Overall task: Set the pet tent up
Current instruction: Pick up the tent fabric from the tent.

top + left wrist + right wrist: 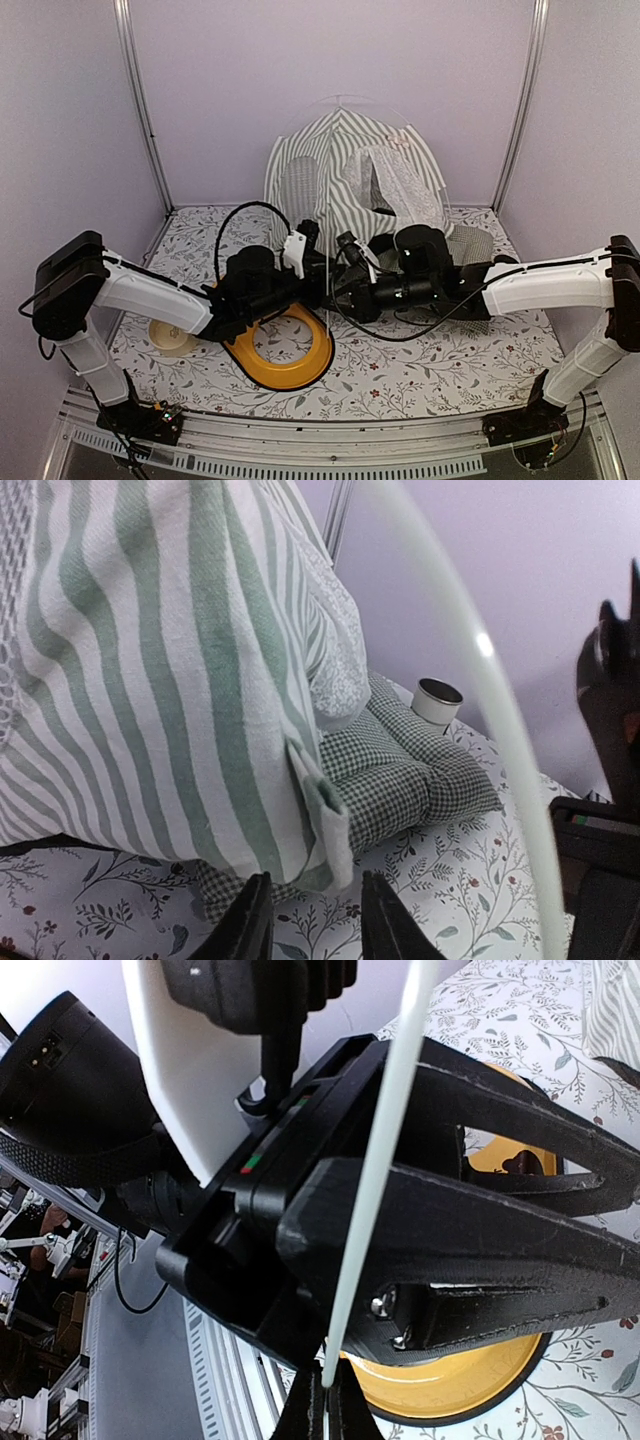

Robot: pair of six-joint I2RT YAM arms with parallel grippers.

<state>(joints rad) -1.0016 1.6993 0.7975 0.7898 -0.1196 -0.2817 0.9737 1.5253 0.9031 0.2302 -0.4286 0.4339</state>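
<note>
The green-and-white striped pet tent (pixel 345 165) stands at the back centre, and its wall fills the left wrist view (pixel 170 670). A thin white pole (pixel 500 710) arcs past it, also seen in the right wrist view (pixel 385 1140). My right gripper (pixel 323 1405) is shut on the pole's lower end, just in front of the tent (pixel 343 285). My left gripper (pixel 312 920) is open and empty, its fingers just below a fabric corner pocket (pixel 332 830) of the tent; it sits close beside the right one (pixel 318 272). A green-checked cushion (pixel 420 765) lies under the tent.
A yellow ring (pixel 285 350) lies on the floral cloth below the grippers. A small cream dish (pixel 172 337) sits at the left. A silver-rimmed cup (pixel 437 700) stands behind the cushion. Grey mesh (pixel 470 240) is part of the tent's wall. Metal frame posts stand at the back corners.
</note>
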